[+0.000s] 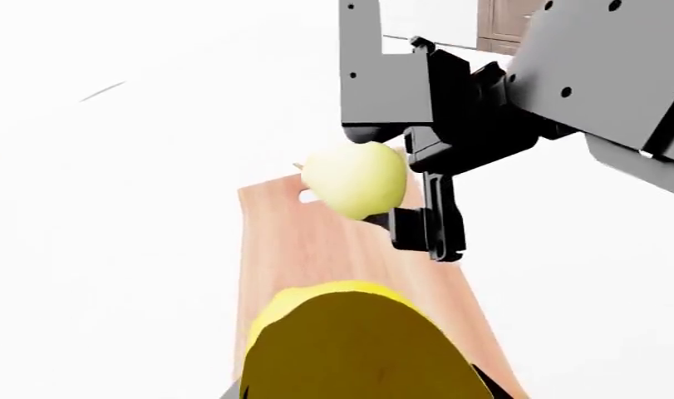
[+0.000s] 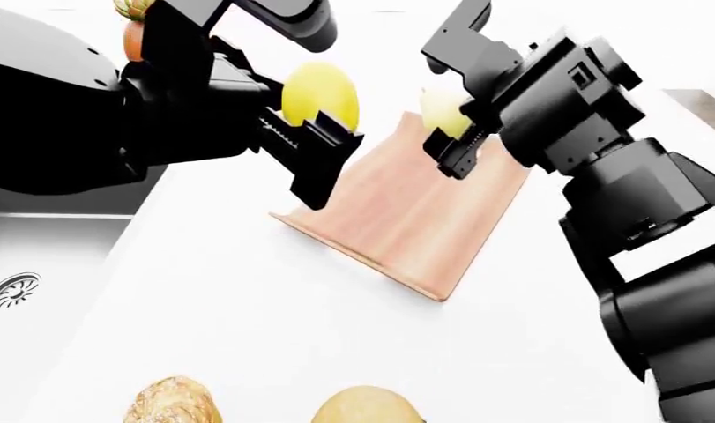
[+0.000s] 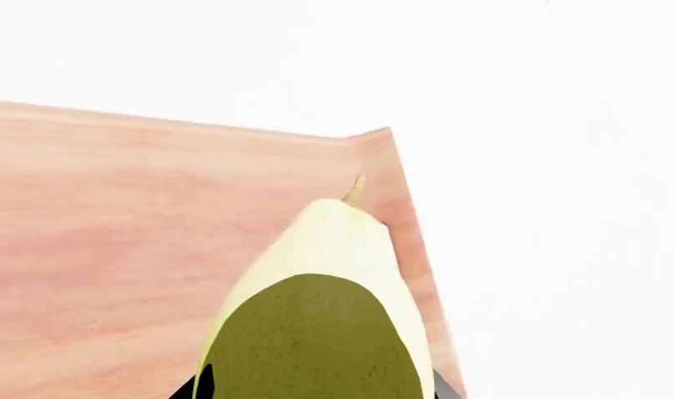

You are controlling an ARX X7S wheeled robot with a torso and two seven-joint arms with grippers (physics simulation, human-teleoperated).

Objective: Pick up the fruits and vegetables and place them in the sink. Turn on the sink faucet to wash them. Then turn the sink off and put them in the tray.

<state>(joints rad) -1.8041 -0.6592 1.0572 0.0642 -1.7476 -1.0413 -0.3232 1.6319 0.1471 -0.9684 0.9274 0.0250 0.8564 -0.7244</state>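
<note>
While smooth, the oval lemon (image 2: 319,95) hangs over the flat wooden tray (image 2: 392,231).

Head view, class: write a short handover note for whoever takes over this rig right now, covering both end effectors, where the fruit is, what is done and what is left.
Left end effector: shut on the lemon, held above the near left part of the tray.
Right end effector: shut on the pale fruit, held over the tray's far end.
Sink: no fruit in the part that shows; the faucet is out of view.
Done: both fruits carried over the tray. Washing cannot be confirmed from these views.
Left: lower and release both fruits into the tray.
</note>
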